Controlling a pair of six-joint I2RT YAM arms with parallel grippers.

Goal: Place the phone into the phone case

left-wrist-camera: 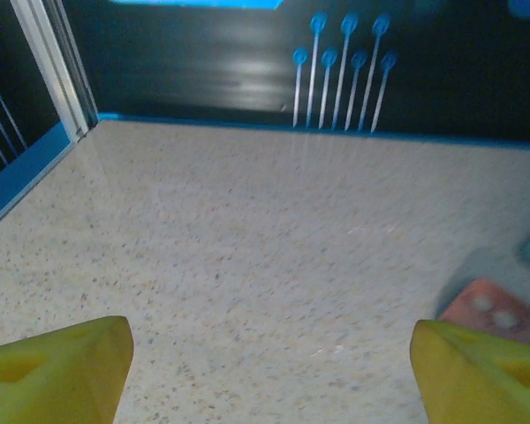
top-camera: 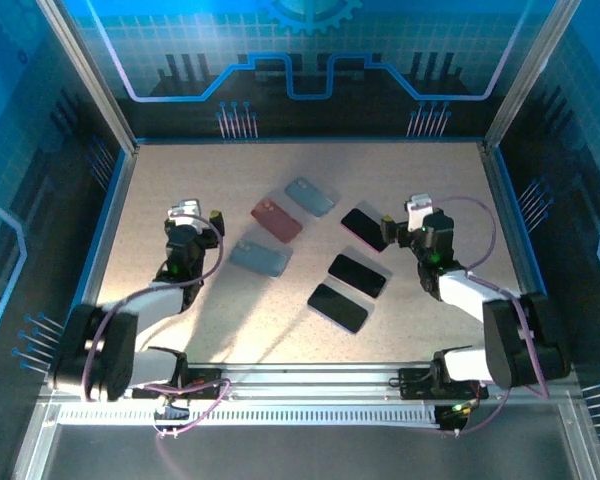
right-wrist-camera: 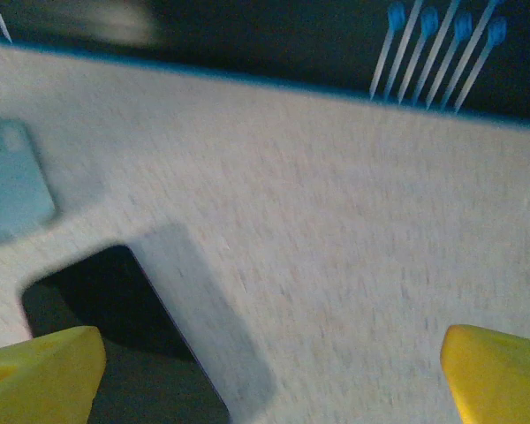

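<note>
Speckled table [top-camera: 230, 320] is overhung by left gripper [left-wrist-camera: 269, 375] and right gripper [right-wrist-camera: 274, 380], both released, and the phone [top-camera: 364, 229] at the latter's nine o'clock is best straddled squarely.

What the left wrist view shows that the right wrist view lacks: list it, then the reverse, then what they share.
Left wrist: the red case at the lower right, and a metal post at the upper left.
Right wrist: a black phone at the lower left.
Shared: the speckled table, a teal case at the frame edge, blue pins on the dark wall, and an open gripper with yellow tips: the left gripper and the right gripper.
</note>
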